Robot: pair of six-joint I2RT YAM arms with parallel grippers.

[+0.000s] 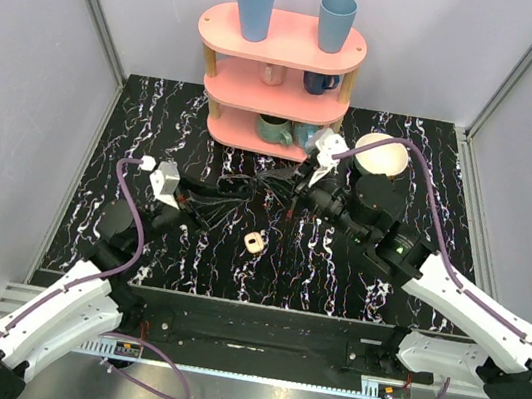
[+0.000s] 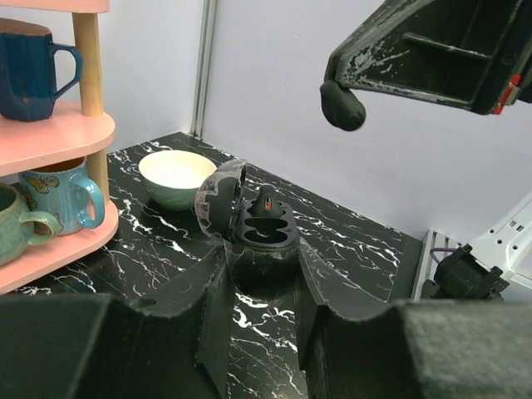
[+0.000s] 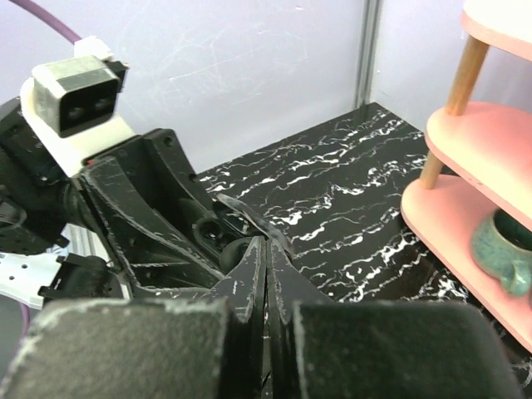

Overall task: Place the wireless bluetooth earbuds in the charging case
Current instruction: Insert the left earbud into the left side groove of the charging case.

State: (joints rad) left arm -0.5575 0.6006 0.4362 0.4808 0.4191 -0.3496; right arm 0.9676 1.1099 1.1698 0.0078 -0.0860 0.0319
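The charging case [image 2: 262, 237] is pinched between the fingers of my left claw [image 2: 260, 256], which is clamped on its lower shell over the middle of the table [image 2: 357, 241]. It is a small, glossy black, egg-like shell. Its smoky domed lid [image 2: 218, 198] is hinged back, and two rounded hollows lie side by side inside, one with a tiny red spot; what fills them I cannot tell. My right claw [image 3: 266, 249] has its fingers pressed flat together with a small black earbud held at their ends, its scuffed black tips just short of the case. The left wrist view alone shows the open inside. From my right wrist I catch only the lid's edge and the left claw's dark frame. From overhead the case is lost against the black, white-veined marble. That overhead view alone shows a small cream piece [image 1: 254, 243] with a tan hollow, lying by itself nearer my bases. Beyond the case sits a round cream bowl [image 2: 174, 179]. Beside it stands a pink shelf [image 2: 58, 133] on wooden posts, holding glazed mugs [image 2: 66, 195] and two blue cups [image 1: 254, 0] on top.
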